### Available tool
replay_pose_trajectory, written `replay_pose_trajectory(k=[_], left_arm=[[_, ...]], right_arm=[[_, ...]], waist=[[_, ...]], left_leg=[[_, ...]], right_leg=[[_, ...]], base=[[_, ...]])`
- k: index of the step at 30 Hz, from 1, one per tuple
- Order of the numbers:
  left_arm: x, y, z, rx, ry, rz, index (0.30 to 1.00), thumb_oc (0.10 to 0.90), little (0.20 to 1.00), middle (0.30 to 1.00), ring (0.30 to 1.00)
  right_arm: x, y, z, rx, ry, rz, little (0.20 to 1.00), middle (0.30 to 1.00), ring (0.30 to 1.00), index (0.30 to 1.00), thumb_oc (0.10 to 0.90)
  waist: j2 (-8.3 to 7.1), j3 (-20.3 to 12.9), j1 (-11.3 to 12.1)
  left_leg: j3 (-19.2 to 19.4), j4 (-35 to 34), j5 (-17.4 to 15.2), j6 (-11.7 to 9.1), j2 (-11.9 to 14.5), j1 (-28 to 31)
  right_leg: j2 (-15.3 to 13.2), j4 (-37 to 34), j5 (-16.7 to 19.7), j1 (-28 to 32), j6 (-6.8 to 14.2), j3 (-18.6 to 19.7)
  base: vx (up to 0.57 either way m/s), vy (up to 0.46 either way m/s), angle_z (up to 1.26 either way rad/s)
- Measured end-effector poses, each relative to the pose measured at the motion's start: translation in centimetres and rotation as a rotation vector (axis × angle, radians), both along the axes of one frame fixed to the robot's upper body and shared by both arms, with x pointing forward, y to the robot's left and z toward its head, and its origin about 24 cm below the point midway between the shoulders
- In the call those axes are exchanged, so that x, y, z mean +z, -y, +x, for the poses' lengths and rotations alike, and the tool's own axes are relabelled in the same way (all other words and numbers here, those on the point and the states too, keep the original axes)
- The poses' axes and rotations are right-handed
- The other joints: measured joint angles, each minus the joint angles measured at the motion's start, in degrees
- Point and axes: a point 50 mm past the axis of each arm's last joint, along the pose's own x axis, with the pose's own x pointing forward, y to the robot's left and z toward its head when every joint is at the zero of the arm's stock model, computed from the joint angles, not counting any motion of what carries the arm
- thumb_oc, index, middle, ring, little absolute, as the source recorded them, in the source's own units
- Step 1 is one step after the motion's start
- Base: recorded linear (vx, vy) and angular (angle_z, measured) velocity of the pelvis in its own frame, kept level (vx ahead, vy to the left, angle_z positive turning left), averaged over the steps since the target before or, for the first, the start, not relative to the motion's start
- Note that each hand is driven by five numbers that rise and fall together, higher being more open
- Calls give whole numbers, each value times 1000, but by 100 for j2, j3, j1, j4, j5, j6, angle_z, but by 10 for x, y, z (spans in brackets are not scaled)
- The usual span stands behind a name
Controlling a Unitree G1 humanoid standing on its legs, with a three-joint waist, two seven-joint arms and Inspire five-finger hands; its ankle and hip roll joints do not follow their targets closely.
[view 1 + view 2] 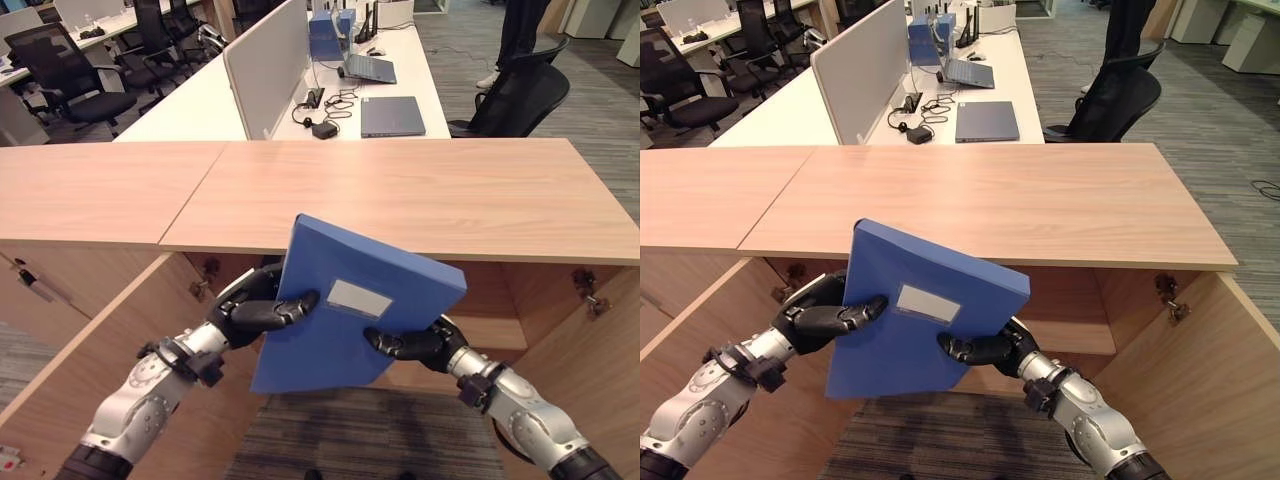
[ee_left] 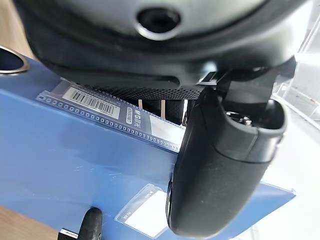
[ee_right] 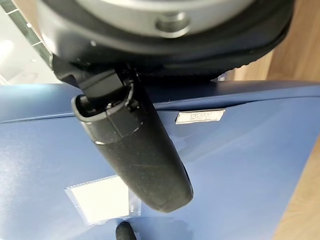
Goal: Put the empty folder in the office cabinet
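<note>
— How many things are counted here?

— One blue folder [image 1: 345, 310] is seen, held up between two hands. One white label pocket [image 1: 359, 298] is carried on its face. One wooden cabinet [image 1: 400, 195] is seen in front, with its two doors [image 1: 95, 350] swung open to either side. Behind it, one long white counter [image 1: 200, 100] is seen, with one closed laptop [image 1: 392, 116] lying flat, one open laptop [image 1: 371, 68] further back, and some black cables [image 1: 325, 110] between them and the grey divider panel [image 1: 265, 65]. One black office chair [image 1: 515, 95] is drawn up at its right side, and several more are gathered at far left. A person's legs [image 1: 515, 35] are seen standing at the top right.

— Where is the folder relative to the hands?

— It is held tilted, in the air, in front of the cabinet's opening with its top corner above the front edge of the top board. The left hand [image 1: 262, 312] is clamped on its left edge, thumb laid across the front face. The right hand [image 1: 415, 343] is closing on its lower right edge, thumb likewise pressed on the face.
</note>
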Motion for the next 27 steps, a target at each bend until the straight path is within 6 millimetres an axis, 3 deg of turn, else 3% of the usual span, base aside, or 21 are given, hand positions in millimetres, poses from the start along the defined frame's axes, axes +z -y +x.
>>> replay_pose_trajectory(k=[7, 8, 9, 17, 21, 23, 27], left_arm=[[-2, -1, -2, 12, -3, -12, 300, 400, 300, 300, 300], [-2, -1, -2, 12, -4, -12, 387, 458, 387, 387, 387], [-3, -1, -2, 16, -6, -17, 900, 800, 900, 900, 900], [-9, -6, -4, 62, 17, 8, 900, 800, 900, 900, 900], [-29, -3, -14, 73, -19, 66, 900, 800, 900, 900, 900], [-50, 0, -24, 90, -70, 72, 900, 800, 900, 900, 900], [-81, -6, -44, 69, -165, 264, 900, 800, 900, 900, 900]], right_arm=[[1, 0, 1, 2, 3, -1, 300, 300, 300, 300, 400], [1, 0, 1, 2, 3, -1, 300, 300, 300, 300, 400], [1, 0, 1, 2, 3, -2, 300, 300, 300, 300, 400], [-1, -3, -1, 31, -27, 35, 300, 300, 300, 300, 400], [-5, -1, -4, 78, -48, -28, 300, 300, 300, 300, 400], [-9, 4, -8, 101, -58, -85, 300, 300, 300, 300, 400], [-24, 12, -22, 105, -109, -166, 300, 300, 300, 300, 400]], waist=[[-7, -2, -3], [-7, -2, -3], [-7, -2, 0], [-16, -2, -7], [-35, 1, -5], [-47, -3, -4], [-102, -2, -9]], left_leg=[[0, 0, 1, 0, 0, 2], [0, 0, 1, 0, 1, 0], [1, 0, 1, 0, 0, 2], [1, 0, 2, -1, 2, 1], [-2, 0, 1, -1, 1, -10], [-11, 0, -1, -1, 0, -13], [-27, 0, -1, -7, 9, -47]], right_leg=[[1, 0, 2, 0, -2, 0], [1, 0, 1, 0, -2, 0], [1, 1, 2, 1, -1, 0], [3, 1, 2, 0, -2, 1], [3, 2, -1, -8, 1, -1], [-2, 1, -5, -8, 4, -8], [5, 1, -12, -30, 5, -26]], base=[[0, 0, 0], [0, 0, 0], [0, 0, 0], [0, 0, 0], [0, 0, 0], [0, 0, 0], [-1, 1, 1]])
